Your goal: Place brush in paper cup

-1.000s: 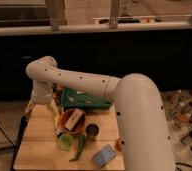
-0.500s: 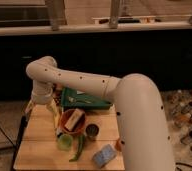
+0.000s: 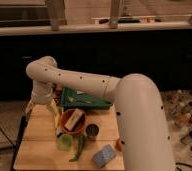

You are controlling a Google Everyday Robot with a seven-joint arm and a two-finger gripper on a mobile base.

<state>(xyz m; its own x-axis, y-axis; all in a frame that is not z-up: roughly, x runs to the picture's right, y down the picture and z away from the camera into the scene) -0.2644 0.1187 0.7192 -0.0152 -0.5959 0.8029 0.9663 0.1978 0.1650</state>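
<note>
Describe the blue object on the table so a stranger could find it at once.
Start at the wooden table beneath the white arm; the gripper hangs over its far left. Go to the near edge, right of the green pepper. The blue sponge lies there, the only blue, blocky item.

Wooden table (image 3: 36, 150), light top. Green tray (image 3: 89, 102) at rear edge. Orange bowl (image 3: 73, 122) just in front of tray, holding a tan block (image 3: 75, 118). Dark can (image 3: 92, 131) beside bowl. Green pepper (image 3: 79, 147) lying near front. Blue sponge (image 3: 104, 155) at front right. Gripper (image 3: 41, 107) over table's left rear.
</note>
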